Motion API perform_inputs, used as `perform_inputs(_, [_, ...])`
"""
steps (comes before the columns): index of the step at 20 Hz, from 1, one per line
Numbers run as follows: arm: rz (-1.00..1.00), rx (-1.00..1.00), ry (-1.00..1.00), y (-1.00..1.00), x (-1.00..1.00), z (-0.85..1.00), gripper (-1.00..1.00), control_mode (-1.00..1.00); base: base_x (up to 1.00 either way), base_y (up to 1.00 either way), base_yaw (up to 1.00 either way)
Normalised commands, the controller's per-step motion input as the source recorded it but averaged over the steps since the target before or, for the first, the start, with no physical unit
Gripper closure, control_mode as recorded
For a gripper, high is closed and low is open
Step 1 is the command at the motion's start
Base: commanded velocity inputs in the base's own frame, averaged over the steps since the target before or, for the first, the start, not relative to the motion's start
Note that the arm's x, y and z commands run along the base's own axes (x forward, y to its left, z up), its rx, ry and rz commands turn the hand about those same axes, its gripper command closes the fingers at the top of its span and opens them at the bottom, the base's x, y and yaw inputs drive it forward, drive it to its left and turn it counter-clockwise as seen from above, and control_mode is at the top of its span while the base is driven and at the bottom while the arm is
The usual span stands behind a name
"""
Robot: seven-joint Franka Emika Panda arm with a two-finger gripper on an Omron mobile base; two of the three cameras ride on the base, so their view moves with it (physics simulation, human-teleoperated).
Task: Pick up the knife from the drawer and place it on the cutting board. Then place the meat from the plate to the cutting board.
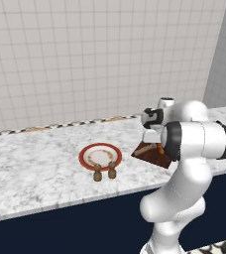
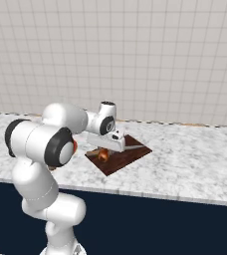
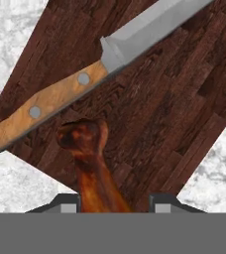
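Note:
On the dark wooden cutting board (image 3: pixel 179 114) the knife (image 3: pixel 75 87) lies flat, its wooden handle to the left and its blade to the upper right. My gripper (image 3: pixel 115 206) is open over the meat (image 3: pixel 91 158), a glossy brown drumstick whose knob end points at the knife handle, just over the board's near corner. From the right base view the gripper (image 2: pixel 104 151) hangs low over the cutting board (image 2: pixel 133 153) with the meat (image 2: pixel 103 156) under it. The red-rimmed plate (image 1: pixel 86 152) sits bare on the counter left of the board (image 1: pixel 149 153). The drawer is out of view.
Two small brown shakers (image 1: pixel 104 173) stand at the plate's front edge. The marble counter (image 1: pixel 30 163) runs left and right of the board, with a tiled wall behind. My own arm's elbow (image 1: pixel 197 139) covers part of the board in the left base view.

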Motion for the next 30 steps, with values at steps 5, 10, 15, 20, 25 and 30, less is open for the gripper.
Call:
perform_inputs(5, [-0.06,0.00,0.00,-0.22,0.26,-0.38,1.00,-1.00,0.00,0.00,0.00])
perform_inputs(10, [-0.04,0.00,0.00,-0.11,0.25,-0.25,1.00,-1.00,0.00,0.00,0.00])
perform_inputs(15, [-0.04,0.00,0.00,0.00,0.08,-0.27,-1.00,-1.00,0.00,0.00,0.00])
perform_inputs(20, [-0.03,0.00,0.00,0.00,0.00,-0.05,-1.00,-1.00,0.00,0.00,0.00])
perform_inputs(25, [-0.05,0.00,-0.01,-0.01,-0.30,0.58,-1.00,-1.00,0.00,0.00,0.00])
perform_inputs(30, [-0.07,0.00,-0.01,0.00,-0.51,0.95,-1.00,-1.00,0.00,0.00,0.00])
